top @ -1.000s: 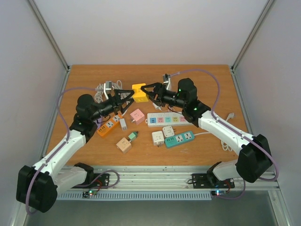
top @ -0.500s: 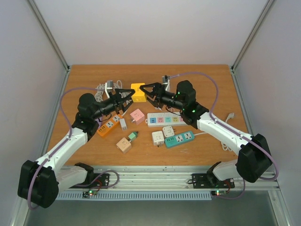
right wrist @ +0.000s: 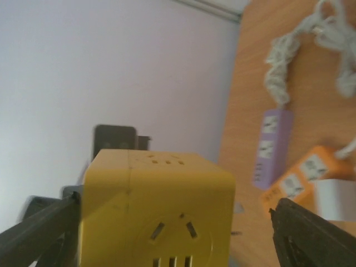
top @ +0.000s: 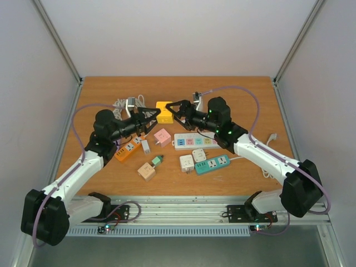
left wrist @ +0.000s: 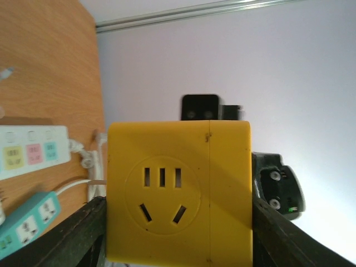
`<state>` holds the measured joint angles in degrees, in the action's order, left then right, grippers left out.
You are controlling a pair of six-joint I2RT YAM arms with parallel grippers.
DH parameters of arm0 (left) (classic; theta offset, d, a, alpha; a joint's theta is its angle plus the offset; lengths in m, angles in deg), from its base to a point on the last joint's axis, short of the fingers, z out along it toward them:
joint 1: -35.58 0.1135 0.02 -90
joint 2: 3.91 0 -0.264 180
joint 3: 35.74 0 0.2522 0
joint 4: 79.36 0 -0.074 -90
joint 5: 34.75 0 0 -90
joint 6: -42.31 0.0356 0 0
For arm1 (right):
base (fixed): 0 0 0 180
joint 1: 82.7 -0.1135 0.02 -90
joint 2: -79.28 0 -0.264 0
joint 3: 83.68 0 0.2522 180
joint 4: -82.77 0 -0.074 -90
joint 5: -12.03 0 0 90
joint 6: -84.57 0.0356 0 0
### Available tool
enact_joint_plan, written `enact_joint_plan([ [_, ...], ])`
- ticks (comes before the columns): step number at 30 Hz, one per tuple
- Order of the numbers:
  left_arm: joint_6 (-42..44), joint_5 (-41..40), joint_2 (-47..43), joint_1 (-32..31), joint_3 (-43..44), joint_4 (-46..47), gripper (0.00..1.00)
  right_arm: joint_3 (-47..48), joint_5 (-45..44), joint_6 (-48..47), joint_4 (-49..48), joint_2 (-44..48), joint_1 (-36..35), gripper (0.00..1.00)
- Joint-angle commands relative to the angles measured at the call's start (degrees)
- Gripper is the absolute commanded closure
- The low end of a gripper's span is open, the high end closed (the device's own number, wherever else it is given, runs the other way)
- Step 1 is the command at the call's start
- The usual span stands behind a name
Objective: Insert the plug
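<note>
Showing socket holes [left wrist: 162,178] on the yellow cube [left wrist: 222,194]: wrist views, not overhead

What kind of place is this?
Probably a robot test booth: a wooden table walled by plain white panels, two white robot arms bolted at its edge, and a yellow cube-shaped socket beside a long white power strip.

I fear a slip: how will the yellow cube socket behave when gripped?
The yellow cube socket is probably rigid; its faces look flat and hard. Its smooth plastic may slip. Flat sides suggest it will not roll.
</note>
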<state>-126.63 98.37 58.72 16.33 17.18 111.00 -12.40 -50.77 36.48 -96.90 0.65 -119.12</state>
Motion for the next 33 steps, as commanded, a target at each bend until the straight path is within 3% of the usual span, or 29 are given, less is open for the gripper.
enact_joint_plan([
  [1,11.8,-0.04,-1.76,0.27,4.19,-13.81,0.46,3.03,-5.77,-21.86,17.45,4.8,-0.39,0.06],
  [4,22.94,-1.2,-1.7,0.48,8.15,-29.87,0.46,6.35,-6.49,-38.51,28.78,6.17,-0.36,0.05],
  [7,33.94,0.41,-0.07,0.48,11.56,-41.07,0.46,7.71,-1.76,-53.48,34.42,7.28,-0.8,0.06],
  [9,39.13,2.38,1.45,0.44,14.04,-46.92,0.46,8.58,-1.63,-61.68,37.77,7.5,-2.37,0.06],
  [13,44.76,5.23,2.88,0.39,15.85,-52.36,0.47,12.91,-9.71,-71.79,45.23,3.83,-7.94,0.06],
  [20,48.67,7.96,3.61,0.38,17.96,-57.2,0.48,21.3,-18.97,-79.45,52.48,-5.58,-13.71,0.06],
  [27,49.47,8.27,3.55,0.44,17.73,-57.37,0.48,25.97,-19.85,-80.63,54.86,-10.69,-14.95,0.11],
  [31,49.89,7.6,3.55,0.43,17.84,-57.85,0.47,26.71,-18.34,-79.98,55.48,-11.28,-14.99,0.33],
  [33,49.87,7.06,3.48,0.44,18.05,-58.08,0.41,26.43,-18.97,-78.75,55.05,-11.24,-14.99,0.45],
])
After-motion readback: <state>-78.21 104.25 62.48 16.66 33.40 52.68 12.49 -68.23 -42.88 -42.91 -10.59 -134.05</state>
